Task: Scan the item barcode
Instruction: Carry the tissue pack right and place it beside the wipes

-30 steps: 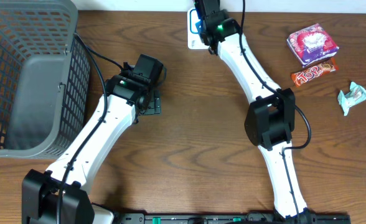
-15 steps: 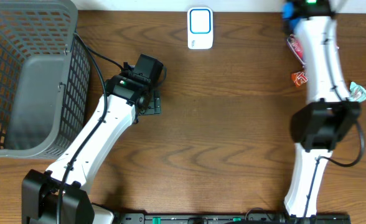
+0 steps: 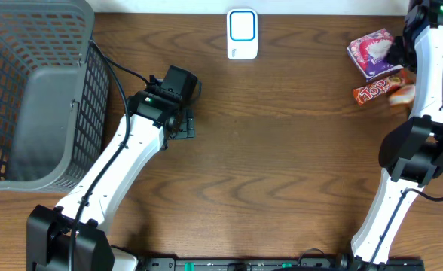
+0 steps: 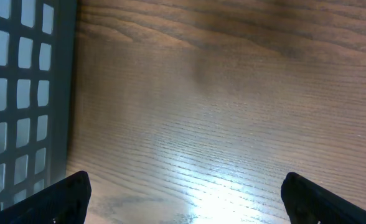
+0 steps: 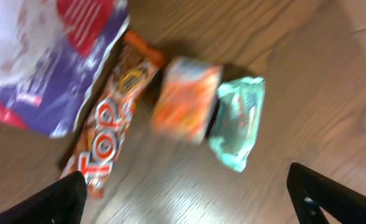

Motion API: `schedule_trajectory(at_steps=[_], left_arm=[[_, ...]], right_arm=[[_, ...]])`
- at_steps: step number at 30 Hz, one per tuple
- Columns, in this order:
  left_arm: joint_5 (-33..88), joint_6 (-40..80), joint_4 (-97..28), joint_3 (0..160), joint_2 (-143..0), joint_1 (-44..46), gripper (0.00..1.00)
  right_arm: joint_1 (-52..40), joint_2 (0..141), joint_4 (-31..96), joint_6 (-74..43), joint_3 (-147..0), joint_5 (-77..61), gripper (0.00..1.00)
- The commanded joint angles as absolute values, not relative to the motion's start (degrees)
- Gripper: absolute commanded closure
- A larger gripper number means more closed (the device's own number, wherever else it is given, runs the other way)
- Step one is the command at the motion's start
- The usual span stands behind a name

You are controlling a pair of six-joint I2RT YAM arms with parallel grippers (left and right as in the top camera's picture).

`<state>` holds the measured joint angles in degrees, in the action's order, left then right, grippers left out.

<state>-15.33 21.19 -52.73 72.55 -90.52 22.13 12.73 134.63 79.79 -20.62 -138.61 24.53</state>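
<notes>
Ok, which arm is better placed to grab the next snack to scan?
Right. The right gripper is open directly above the Top bar, orange packet and mint-green packet. The left gripper, also open, faces the table beside the basket, far from them.

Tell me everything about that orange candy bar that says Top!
The candy bar is long and thin, in a shiny orange-red wrapper with big white letters and a yellow mark near one end. It lies flat and slanted on the wooden table. Its upper end sits right against the purple packet. A blurry orange pack is still moving close beside it; whether they touch cannot be told.
</notes>
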Motion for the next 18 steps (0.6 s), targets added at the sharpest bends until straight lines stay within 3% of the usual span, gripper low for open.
schedule_trajectory(at_steps=[1, 18], left_arm=[[-15.88, 21.74, -53.10, 72.97, -90.11, 21.93, 0.02], [-15.88, 21.74, -53.10, 72.97, -90.11, 21.93, 0.02]], right_arm=[[12.32, 134.85, 81.43, -20.84, -138.37, 20.38, 0.01], [9.41, 107.35, 91.98, -21.02, -138.63, 11.44, 0.01]])
